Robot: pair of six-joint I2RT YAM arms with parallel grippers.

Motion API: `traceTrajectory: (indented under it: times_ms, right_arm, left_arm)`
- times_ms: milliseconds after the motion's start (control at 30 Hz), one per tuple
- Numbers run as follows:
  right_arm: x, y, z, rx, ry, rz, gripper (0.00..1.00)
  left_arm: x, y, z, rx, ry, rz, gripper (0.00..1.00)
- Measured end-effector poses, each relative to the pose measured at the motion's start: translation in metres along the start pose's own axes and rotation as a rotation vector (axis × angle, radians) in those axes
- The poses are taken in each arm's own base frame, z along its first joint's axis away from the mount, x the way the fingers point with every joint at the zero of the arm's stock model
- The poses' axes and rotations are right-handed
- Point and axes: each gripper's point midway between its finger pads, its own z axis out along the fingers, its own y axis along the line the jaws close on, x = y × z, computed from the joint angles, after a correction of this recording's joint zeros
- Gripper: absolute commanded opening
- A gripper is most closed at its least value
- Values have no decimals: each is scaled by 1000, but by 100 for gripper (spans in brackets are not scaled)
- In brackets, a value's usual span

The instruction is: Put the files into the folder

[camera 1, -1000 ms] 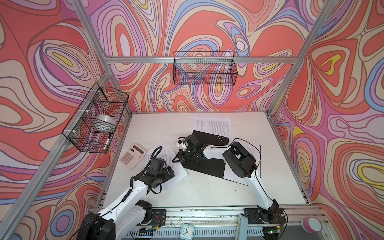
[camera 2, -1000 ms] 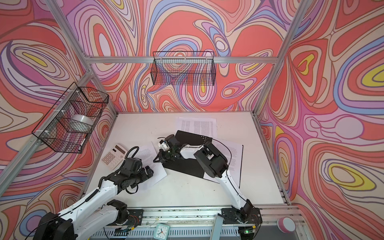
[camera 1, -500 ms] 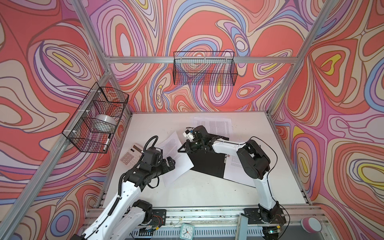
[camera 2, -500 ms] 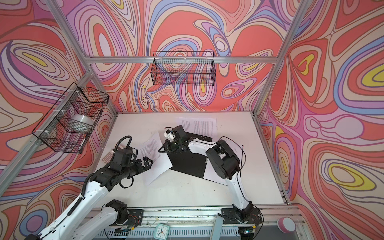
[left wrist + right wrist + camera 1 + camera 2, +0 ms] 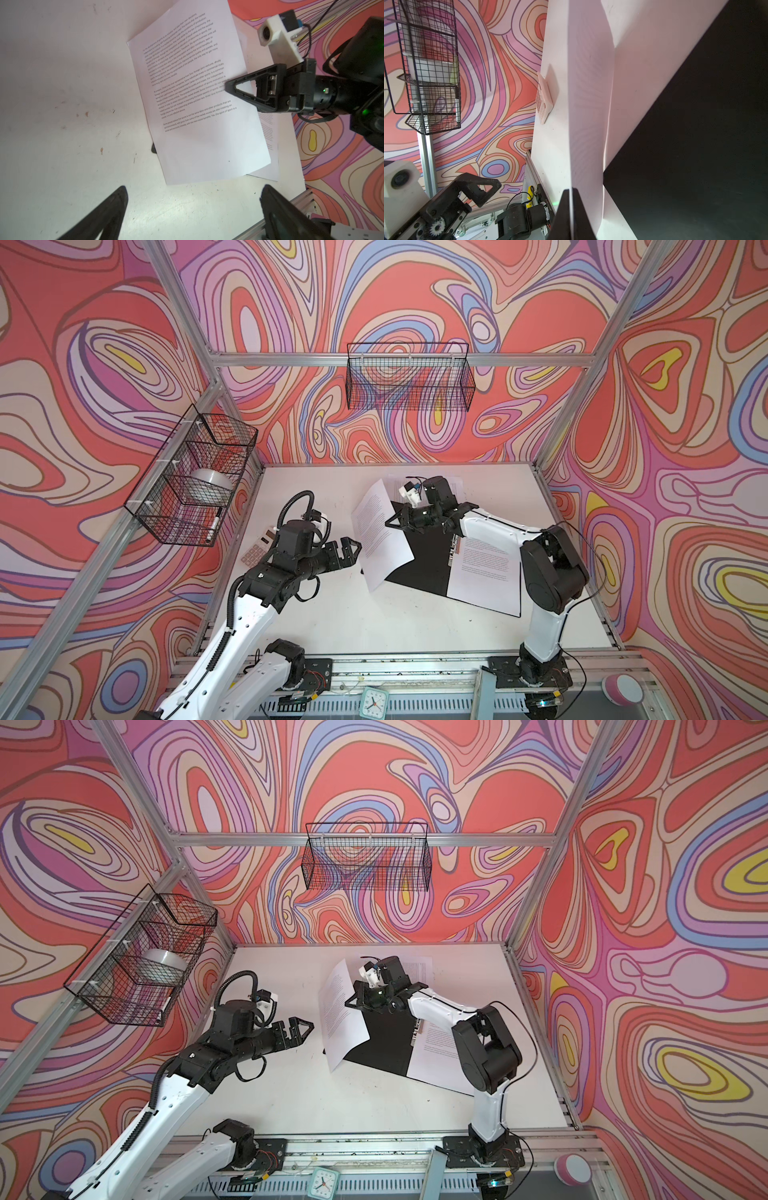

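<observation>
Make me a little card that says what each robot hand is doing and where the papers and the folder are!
right gripper: shut on the edge of the held sheet
held sheet: tilted, its lower part over the folder's left half
left gripper: open, holding nothing, close beside the held sheet
folder: lying open, black inside facing up
filed sheet: flat on the folder's right half
loose sheet: at the back of the table, partly under the right arm
calculator: near the table's left edge, partly hidden by the left arm

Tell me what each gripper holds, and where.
Right gripper pinches one printed sheet by the middle of its long edge. Left gripper holds nothing, jaws open.
</observation>
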Motion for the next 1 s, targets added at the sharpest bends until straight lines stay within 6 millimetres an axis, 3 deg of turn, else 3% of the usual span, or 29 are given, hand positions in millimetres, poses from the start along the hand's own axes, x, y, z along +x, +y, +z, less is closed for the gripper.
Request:
traceTrajectory:
  times_ms: [167,300,433,633,733,1000]
  right_arm:
    - [-14,3,-48,46,-88,-10,0]
    - [-27,3,-96,93,-179,-9,0]
    - [-37,-17,-151,167,-284,37,0]
    - [-29,-73,-234,316,-421,182,0]
    - [-20,-96,-260,379,-461,238,0]
    - [26,-170,-281,542,-436,385,0]
  left_arm:
    - [-31,-36,8,147,-65,14,100]
    - [-70,-75,11,247,-110,46,100]
    - [-86,-108,12,323,-119,96,100]
    - [-74,-122,27,388,-60,141,100]
    - [-66,-116,35,391,-42,163,100]
    - [-32,-91,60,373,41,163,100]
